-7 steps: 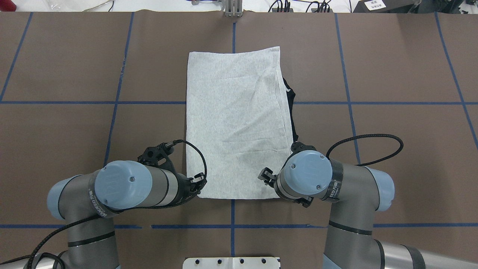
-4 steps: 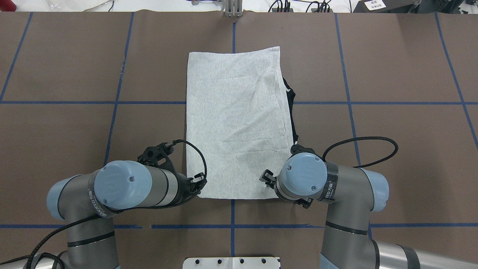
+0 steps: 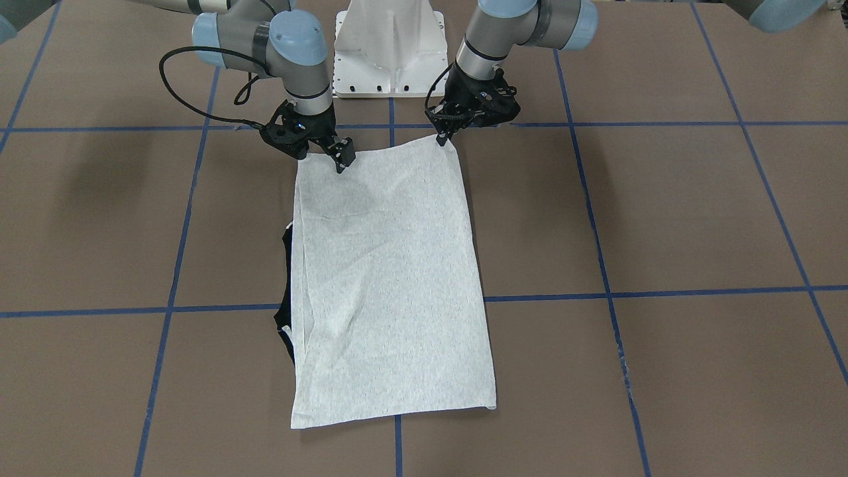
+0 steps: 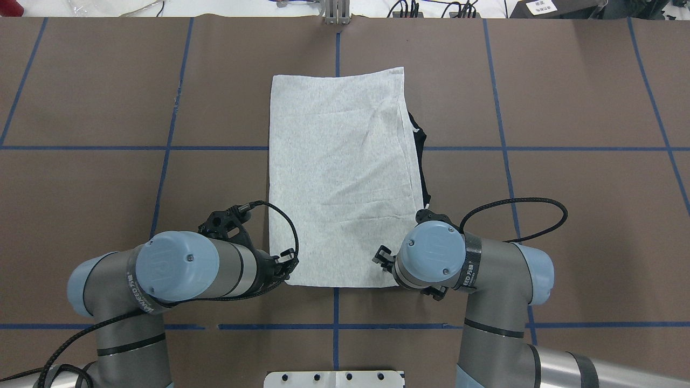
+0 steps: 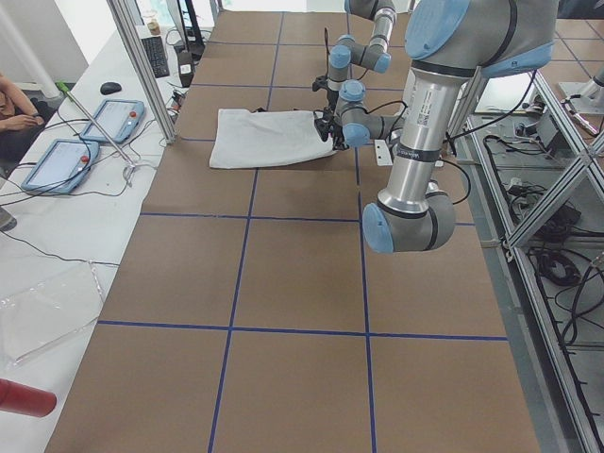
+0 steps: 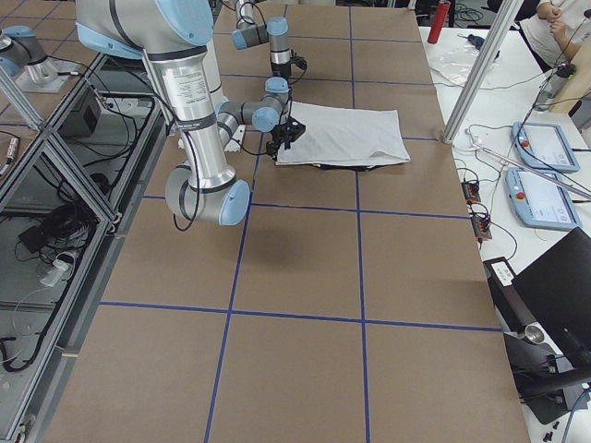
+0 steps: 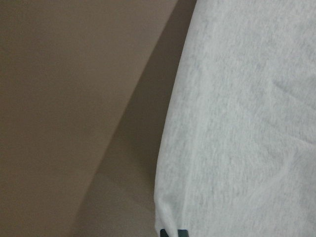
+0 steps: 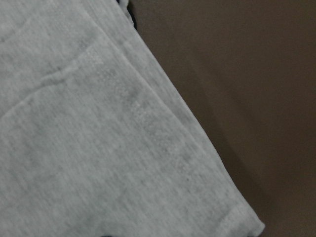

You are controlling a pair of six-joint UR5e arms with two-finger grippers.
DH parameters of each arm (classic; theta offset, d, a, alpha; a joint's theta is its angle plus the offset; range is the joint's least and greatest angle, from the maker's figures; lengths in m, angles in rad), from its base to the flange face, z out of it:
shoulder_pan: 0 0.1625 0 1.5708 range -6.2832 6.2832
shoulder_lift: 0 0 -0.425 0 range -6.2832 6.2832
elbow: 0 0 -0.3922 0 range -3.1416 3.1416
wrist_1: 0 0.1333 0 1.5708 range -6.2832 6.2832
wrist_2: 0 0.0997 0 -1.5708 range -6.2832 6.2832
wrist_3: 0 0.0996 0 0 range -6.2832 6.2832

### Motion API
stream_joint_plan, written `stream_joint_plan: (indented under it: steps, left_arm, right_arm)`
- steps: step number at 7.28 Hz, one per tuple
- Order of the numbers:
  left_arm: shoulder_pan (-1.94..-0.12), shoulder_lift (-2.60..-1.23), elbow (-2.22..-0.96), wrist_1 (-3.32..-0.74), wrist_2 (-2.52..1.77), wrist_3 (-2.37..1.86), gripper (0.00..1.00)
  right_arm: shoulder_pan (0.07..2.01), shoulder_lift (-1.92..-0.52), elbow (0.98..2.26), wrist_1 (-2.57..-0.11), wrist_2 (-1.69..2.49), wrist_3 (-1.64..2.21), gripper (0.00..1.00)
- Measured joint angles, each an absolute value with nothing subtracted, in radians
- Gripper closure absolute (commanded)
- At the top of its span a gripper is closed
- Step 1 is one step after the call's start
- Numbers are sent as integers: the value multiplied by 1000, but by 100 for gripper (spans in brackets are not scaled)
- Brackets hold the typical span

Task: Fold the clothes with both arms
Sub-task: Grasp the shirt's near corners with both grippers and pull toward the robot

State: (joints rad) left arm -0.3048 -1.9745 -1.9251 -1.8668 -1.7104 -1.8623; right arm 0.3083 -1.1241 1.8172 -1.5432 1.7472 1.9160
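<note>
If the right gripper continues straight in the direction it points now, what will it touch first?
Most likely the grey T-shirt, near its corner on the robot's side: the right gripper points down at it, and its wrist view shows mostly fabric. How high it hangs is unclear.

The grey tubular metal right arm with light-blue joint caps (image 4: 431, 257) has come down a little toward the brown taped surface (image 4: 593, 242). Its blue wrist cap is covering more of the near right corner of the light heather-grey short-sleeved T-shirt (image 4: 339, 178) than a second ago. Its black two-finger pincer (image 4: 381, 260) is low above the near hem. The elbow cap is following the same way. The black braided cable (image 4: 517, 202) looping off the wrist still bends out about as far from the arm.
</note>
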Motion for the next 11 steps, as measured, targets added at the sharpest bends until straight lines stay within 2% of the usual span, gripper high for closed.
stream_joint_plan:
  steps: [1, 3, 8, 11]
  left_arm:
    - [-304, -1974, -1925, -1867, -1710, -1862, 100]
    - [-305, -1974, -1925, -1867, -1710, -1862, 100]
    - [-307, -1968, -1938, -1867, -1709, -1866, 100]
    - [-252, -1954, -2044, -1790, -1708, -1927, 100]
  right_arm:
    - [308, -1123, 1817, -1543, 1747, 1916, 81]
    - [312, -1117, 1819, -1543, 1750, 1911, 98]
    - [331, -1099, 1866, -1551, 1766, 1916, 100]
    - [314, -1131, 1986, -1556, 1782, 1919, 100]
